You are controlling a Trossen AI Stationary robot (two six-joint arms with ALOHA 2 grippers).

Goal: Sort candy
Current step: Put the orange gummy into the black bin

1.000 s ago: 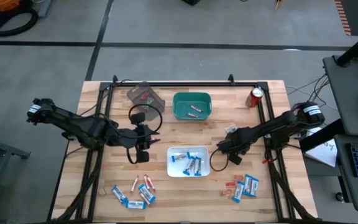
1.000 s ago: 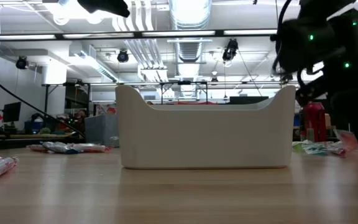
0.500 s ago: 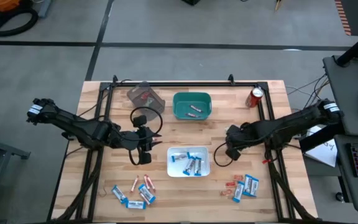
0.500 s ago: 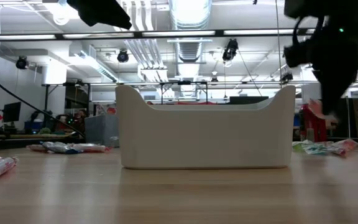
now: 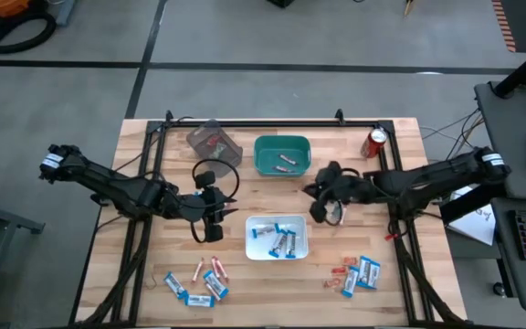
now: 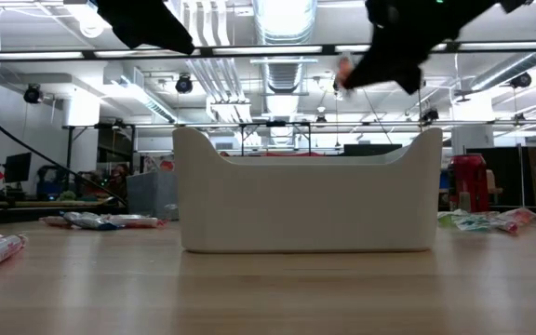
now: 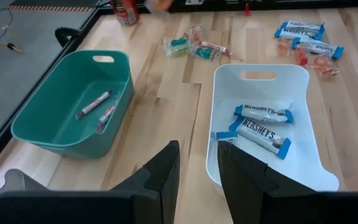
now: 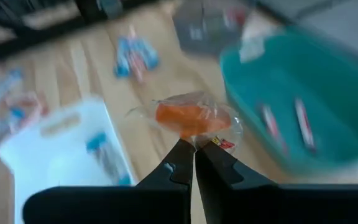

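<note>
My right gripper (image 5: 321,192) hovers between the teal bin (image 5: 282,154) and the white bin (image 5: 278,237), shut on an orange sweet in a clear wrapper (image 8: 191,117). In the low view the sweet (image 6: 344,70) sits high above the white bin (image 6: 305,191). My left gripper (image 5: 211,226) waits left of the white bin, open and holding nothing (image 7: 197,168). The white bin holds blue-and-white packets (image 7: 263,124). Two slim sticks (image 7: 95,106) lie in the teal bin. Loose candy lies in piles on the table (image 5: 199,277) (image 5: 355,273). My right gripper pinches the orange sweet by the lower edge of its clear wrapper (image 8: 196,138), only at the fingertips (image 8: 180,152). The sweet is lifted clear of the table and stands out past the fingertips.
A clear container with red pieces (image 5: 213,140) stands at the far left, a red soda can (image 5: 375,142) at the far right. A few green-wrapped sweets (image 7: 188,47) lie right of the teal bin. Black rails (image 5: 272,122) frame the wooden table.
My right gripper has risen from the table right of the white bin with the orange sweet and carried it up and toward the far edge and the left, near the teal bin. The sweet is lifted clear. The left arm has dipped a little.
</note>
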